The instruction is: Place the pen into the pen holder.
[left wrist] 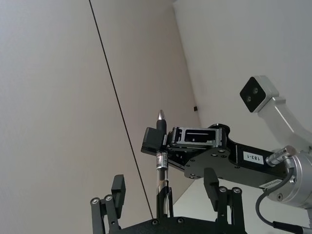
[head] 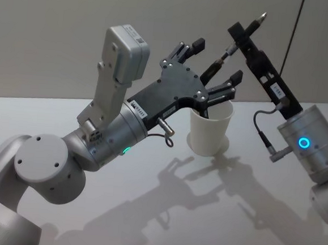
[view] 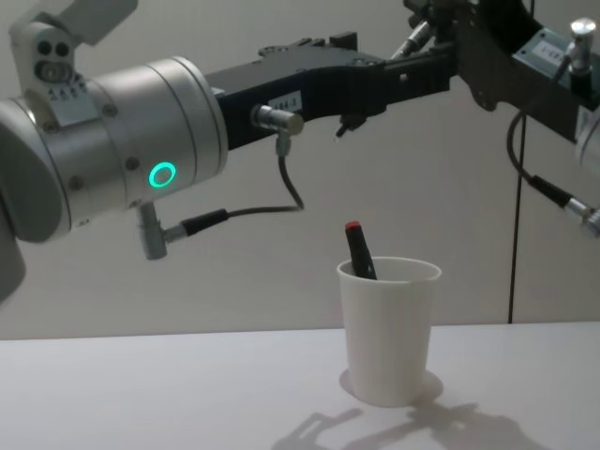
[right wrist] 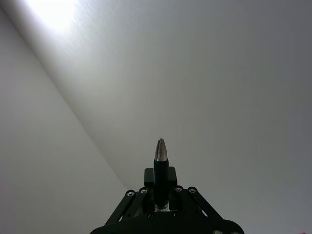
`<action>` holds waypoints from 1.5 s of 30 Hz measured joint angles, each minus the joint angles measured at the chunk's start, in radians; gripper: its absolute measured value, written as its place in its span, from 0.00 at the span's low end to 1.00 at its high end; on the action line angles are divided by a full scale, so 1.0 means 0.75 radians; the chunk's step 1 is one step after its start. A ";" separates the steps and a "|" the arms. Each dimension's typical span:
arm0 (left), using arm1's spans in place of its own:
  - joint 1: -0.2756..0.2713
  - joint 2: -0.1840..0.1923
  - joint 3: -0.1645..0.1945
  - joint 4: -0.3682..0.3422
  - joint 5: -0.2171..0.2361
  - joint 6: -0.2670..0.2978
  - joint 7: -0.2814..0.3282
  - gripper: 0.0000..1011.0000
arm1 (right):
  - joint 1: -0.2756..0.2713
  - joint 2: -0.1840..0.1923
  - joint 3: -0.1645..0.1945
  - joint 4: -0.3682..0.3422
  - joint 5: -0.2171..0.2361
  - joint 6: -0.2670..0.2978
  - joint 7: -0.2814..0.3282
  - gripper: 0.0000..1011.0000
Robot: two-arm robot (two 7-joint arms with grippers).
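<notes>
I am clamping the pen (head: 226,52) in my right gripper (head: 243,33), high in the air over the far right part of the table (head: 145,212), with its silver tip pointing up and away from me. My left gripper (head: 214,61) is reaching in from the left with its jaws spread wide. In the head view its fingers (head: 196,44) are bracketing the lower stretch of the pen, directly above the pen holder (head: 211,132), which is standing upright on the table. The left wrist view is showing what the head view cannot. There the pen (left wrist: 162,156) is running up between my two left fingers (left wrist: 118,187) with clear space on either side, so they are not touching it, while the right gripper (left wrist: 158,141) is pinching it just below the tip. The right wrist view is looking straight along the pen (right wrist: 161,161), with its tip rising from between the closed jaws of my right gripper (right wrist: 161,178). The chest view is seeing the pen holder (view: 389,328) from the side, well below both grippers, and a red-capped marker (view: 359,248) is leaning inside it, its cap poking above the rim.
</notes>
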 joint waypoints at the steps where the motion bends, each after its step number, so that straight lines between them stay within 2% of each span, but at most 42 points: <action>1: 0.000 0.000 0.000 0.000 0.000 0.000 0.000 0.99 | 0.001 0.001 0.000 -0.002 -0.006 -0.002 -0.004 0.13; 11: 0.000 0.000 0.000 0.000 0.000 0.000 0.000 0.99 | 0.016 0.032 0.019 -0.036 -0.132 -0.044 -0.084 0.13; 28: 0.000 0.000 0.000 0.000 0.000 0.000 0.000 0.99 | 0.037 0.136 0.091 -0.118 -0.381 -0.105 -0.267 0.13; 29: 0.000 0.000 0.000 0.000 0.000 0.000 0.000 0.99 | 0.037 0.136 0.091 -0.118 -0.381 -0.105 -0.267 0.13; 38: 0.000 0.000 0.000 0.000 0.000 0.000 0.000 0.99 | 0.047 0.184 0.109 -0.138 -0.549 -0.094 -0.323 0.13; 45: 0.005 0.007 -0.003 -0.005 0.000 -0.001 0.013 0.99 | 0.059 0.192 0.098 -0.129 -0.685 -0.075 -0.329 0.13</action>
